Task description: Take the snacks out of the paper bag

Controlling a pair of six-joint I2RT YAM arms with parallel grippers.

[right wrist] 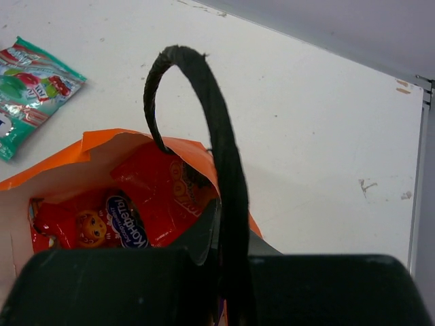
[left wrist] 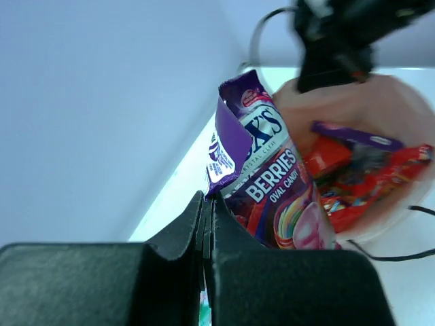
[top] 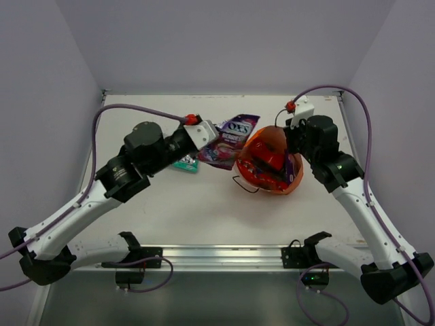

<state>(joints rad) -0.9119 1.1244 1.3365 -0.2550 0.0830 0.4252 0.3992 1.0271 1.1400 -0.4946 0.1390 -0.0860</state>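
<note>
The orange paper bag (top: 293, 178) stands upright with its mouth open upward. My right gripper (top: 293, 138) is shut on its upper rim and black cord handle (right wrist: 212, 122). Inside the bag (right wrist: 95, 141) lie red snack packets (right wrist: 139, 204). In the left wrist view the bag's pale inside (left wrist: 380, 102) also holds red packets (left wrist: 370, 178) and a thin purple one (left wrist: 353, 134). My left gripper (left wrist: 206, 204) is shut on the corner of a large purple candy packet (left wrist: 268, 173), just outside the bag's mouth (top: 230, 141). A teal packet (top: 185, 165) lies on the table under the left wrist.
The white table (top: 204, 210) is walled in on three sides. The teal packet (right wrist: 30, 85) lies left of the bag. The bag's second cord handle (top: 246, 185) sticks out from the rim at its front. A metal rail (top: 224, 255) runs along the near edge.
</note>
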